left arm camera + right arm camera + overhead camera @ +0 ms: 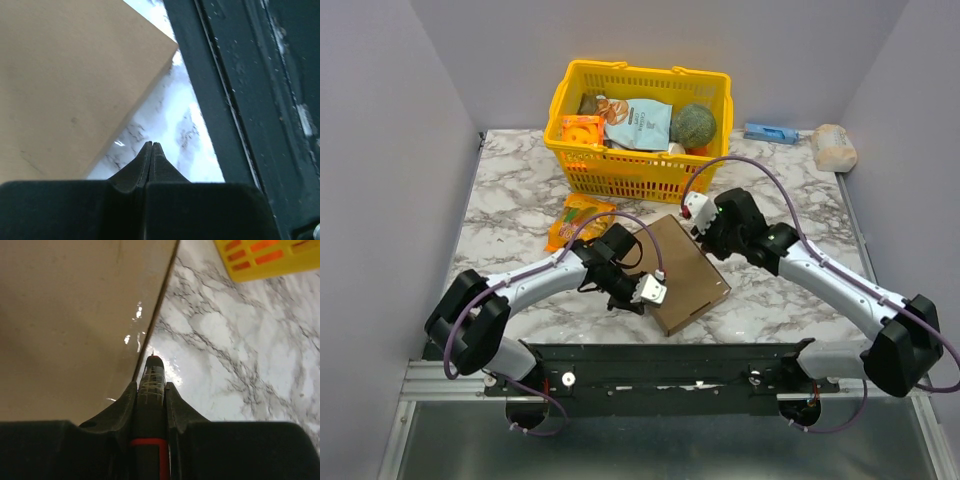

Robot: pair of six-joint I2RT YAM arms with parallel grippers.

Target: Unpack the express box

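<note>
Room: you have plain pale lavender walls (380,150) closing in the left, far and right sides.

Surface (520,200): white marble pattern with grey veins. A black rail (670,365) runs along its near edge, and both arms are mounted there.

Yellow basket (640,70): it stands at the far middle of the surface, against the back wall. It is loaded with packaged goods, among them a pale snack bag (638,122) and a round green item (697,124).

Express box (688,275): you will find it lying flat at the middle of the surface, nearer than the basket and apart from it. It is turned diagonally to the edges and sits between the two arm ends. It is plain brown cardboard, smooth and unprinted, with the lid down. The right wrist view shows a faint sheen on the top face.

Orange packet (578,218): it lies flat on the surface, just near-left of the basket and left of the box.

Far right corner: a beige bundle (834,147) and a small blue object (770,133), both well apart from the box.

Left fingers (142,160): they are pressed together with nothing between them. They sit low over bare marble just beside the box's near-left edge. You cannot tell from these views whether they touch the cardboard.

Right fingers (122,405): they are at the box's far right side, clamped on a dark pen-like tool (151,372) with a red band. The tool's tip sits right at the box's edge line, and contact cannot be confirmed.
</note>
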